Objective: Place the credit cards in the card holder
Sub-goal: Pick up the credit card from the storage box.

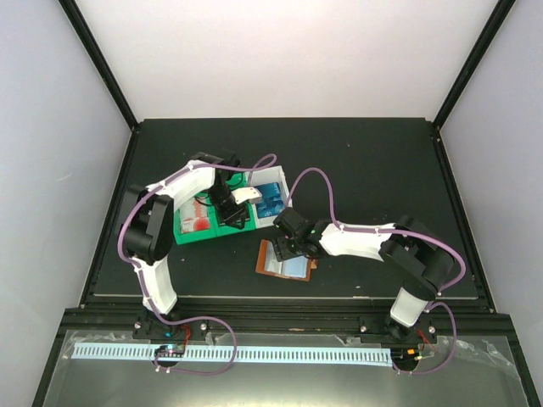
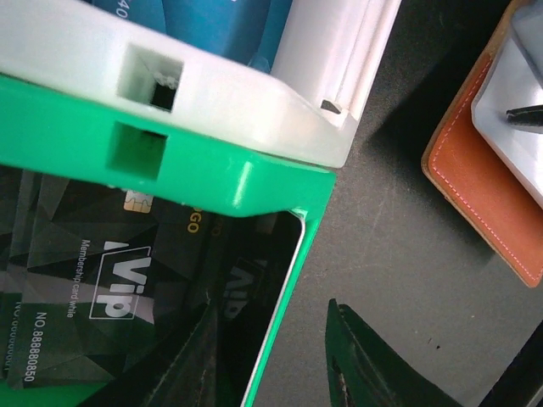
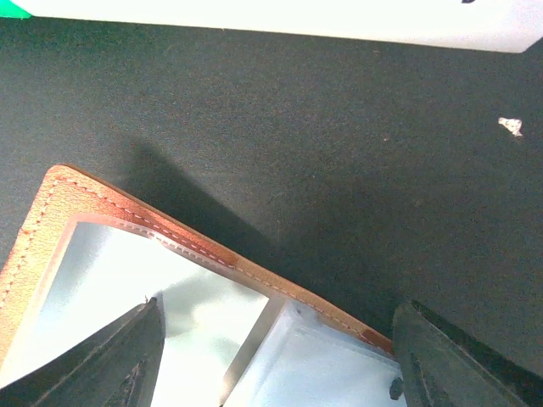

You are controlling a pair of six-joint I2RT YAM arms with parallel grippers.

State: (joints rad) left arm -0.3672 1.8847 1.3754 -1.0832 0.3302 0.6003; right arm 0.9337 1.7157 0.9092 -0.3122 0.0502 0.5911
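Observation:
The card holder (image 1: 284, 259) lies open on the mat, reddish-brown leather with clear pockets (image 3: 127, 288). It also shows at the right of the left wrist view (image 2: 479, 186). Black VIP credit cards (image 2: 93, 280) lie in the green bin (image 2: 221, 182). One black card (image 2: 254, 288) leans against the bin's wall. Blue cards (image 1: 271, 199) sit in the white bin (image 2: 254, 93), and red-and-white cards (image 1: 197, 216) in the green bin. My left gripper (image 2: 271, 322) is open and straddles the green wall, one finger inside. My right gripper (image 3: 282, 307) is open just over the card holder's pockets.
The green bin (image 1: 204, 222) and white bin (image 1: 270, 180) stand side by side behind the card holder. The white bin's edge (image 3: 339, 25) runs along the top of the right wrist view. Dark mat (image 1: 365, 161) stretches behind and to the right.

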